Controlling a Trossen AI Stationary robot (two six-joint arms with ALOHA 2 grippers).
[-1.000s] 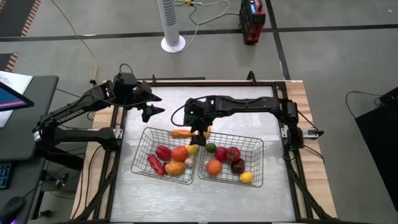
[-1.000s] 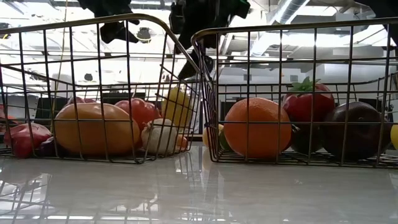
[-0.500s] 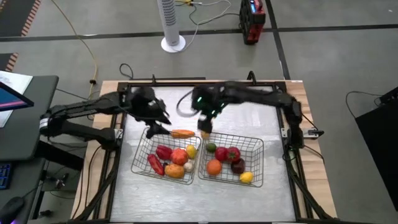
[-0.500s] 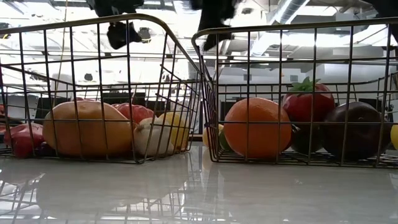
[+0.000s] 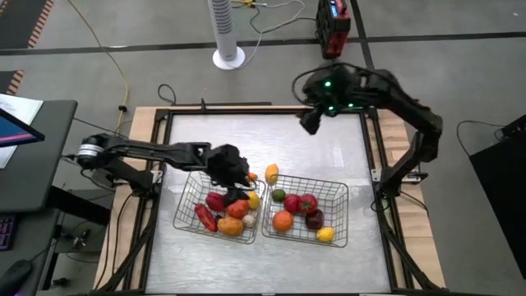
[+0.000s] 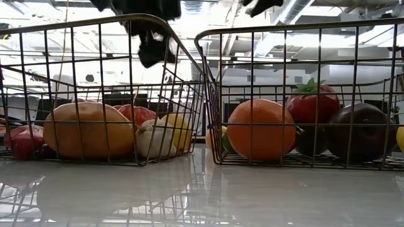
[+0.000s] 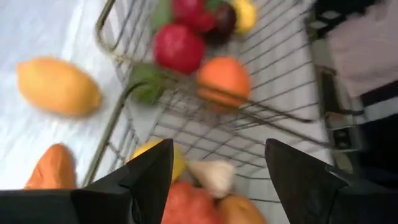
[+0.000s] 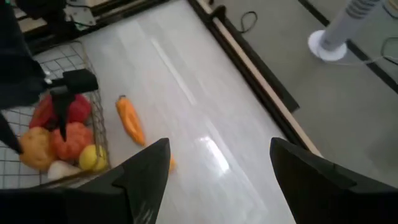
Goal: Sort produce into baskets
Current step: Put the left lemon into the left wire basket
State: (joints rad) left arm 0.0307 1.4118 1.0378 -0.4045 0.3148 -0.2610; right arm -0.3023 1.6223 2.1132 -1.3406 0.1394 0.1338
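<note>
Left pincer (image 5: 233,170) low over the far rim of the left basket (image 5: 187,215), fingers apart, nothing between them. Right pincer (image 5: 310,123) raised near the far edge of the surface (image 5: 329,148), fingers spread and empty. Yellow lemon-like fruit (image 5: 271,173) and orange carrot (image 8: 129,118) lying loose just beyond the baskets. Right basket (image 5: 337,197) touching the left, holding orange (image 6: 261,129), tomato, dark plum. Open room across the far half.
</note>
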